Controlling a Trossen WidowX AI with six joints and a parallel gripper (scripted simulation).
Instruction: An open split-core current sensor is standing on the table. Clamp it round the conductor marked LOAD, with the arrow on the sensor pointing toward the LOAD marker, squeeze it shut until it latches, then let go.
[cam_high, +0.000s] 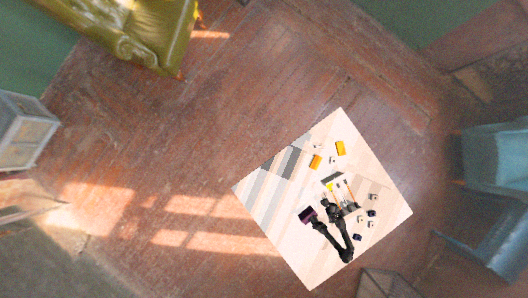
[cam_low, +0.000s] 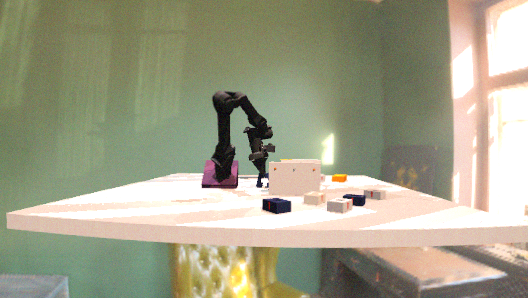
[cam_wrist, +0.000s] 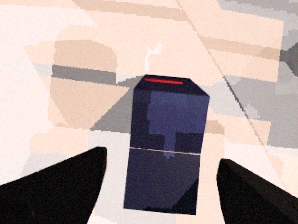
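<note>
Gripper (cam_low: 261, 172) (cam_wrist: 162, 163) partly open, holding nothing — navy sensor (cam_low: 259, 181) (cam_wrist: 165, 175) between the fingers, gap each side. White panel (cam_low: 295, 178) just beside; small blocks (cam_low: 340, 205) near it.

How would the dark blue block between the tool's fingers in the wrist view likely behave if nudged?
The dark blue block would probably stay stiff, given its straight edges and flat faces. It seems unlikely to roll, being boxy rather than round. It might tip if pushed at its top, since it looks longer than wide.
</note>
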